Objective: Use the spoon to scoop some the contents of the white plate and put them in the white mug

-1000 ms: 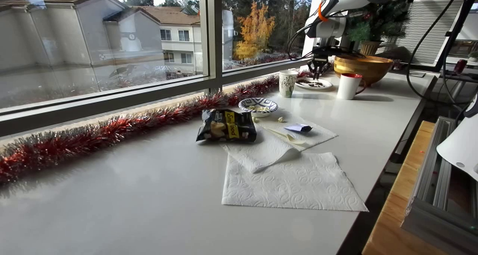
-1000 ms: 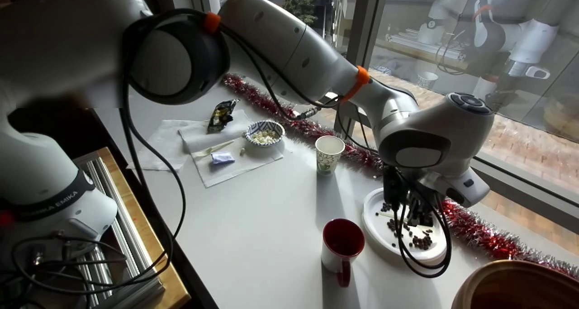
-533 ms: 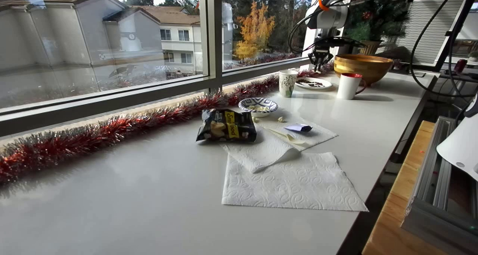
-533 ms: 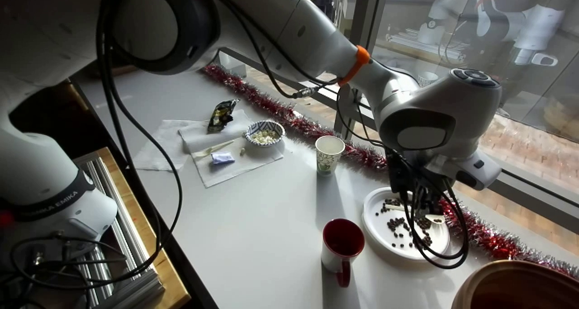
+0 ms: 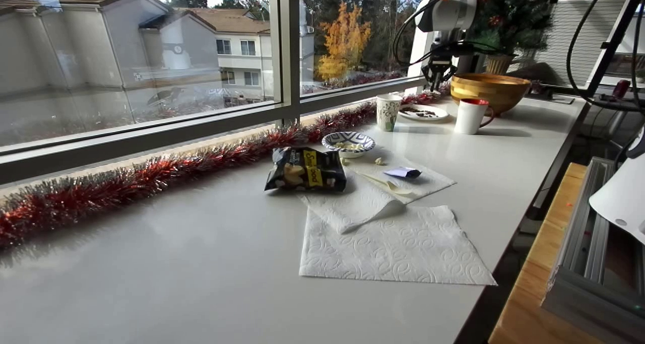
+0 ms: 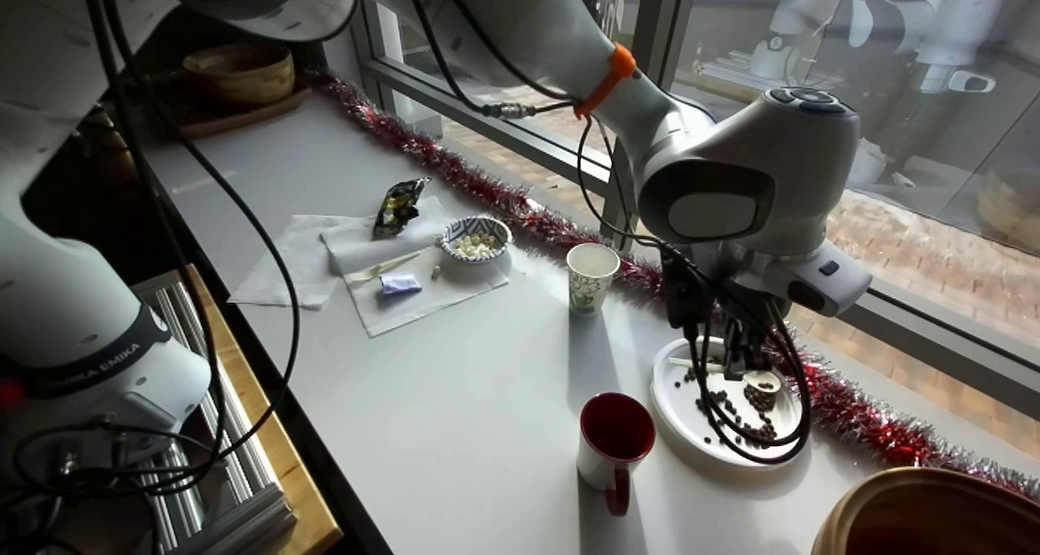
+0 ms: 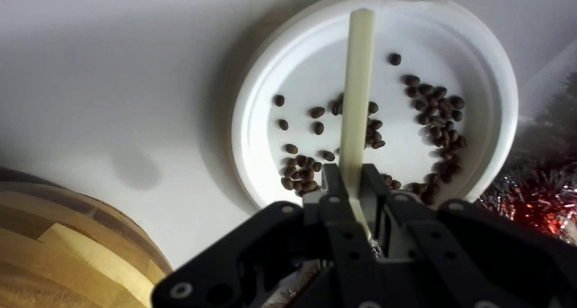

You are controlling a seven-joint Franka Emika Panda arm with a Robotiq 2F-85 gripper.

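The white plate [image 6: 670, 421] holds scattered dark brown beans [image 6: 758, 433]; the plate [image 7: 250, 132] and beans [image 7: 444, 118] fill much of the wrist view. My gripper [image 7: 353, 172] is shut on the pale spoon [image 7: 358, 73], whose handle points up the wrist view. In an exterior view the spoon [image 6: 686, 365] is above the plate, and its bowl seems to hold a few dark bits. The gripper shows above the plate in both exterior views [image 5: 437, 87] [image 6: 735, 370]. The white mug [image 6: 597, 466], red inside with a red handle, stands beside the plate; it also shows upright here [image 5: 468, 118].
A patterned paper cup [image 6: 591, 279] stands near the plate. A large wooden bowl [image 5: 489, 89] is close behind the plate and mug. Red tinsel [image 6: 861, 417] runs along the window. A patterned bowl [image 6: 477, 238] of popcorn, a black snack bag [image 5: 307, 170] and paper towels [image 5: 393, 248] lie farther off.
My gripper has risen from the plate with the spoon in it, and the spoon's bowl has come into view above the beans. The mug and plate have not moved.
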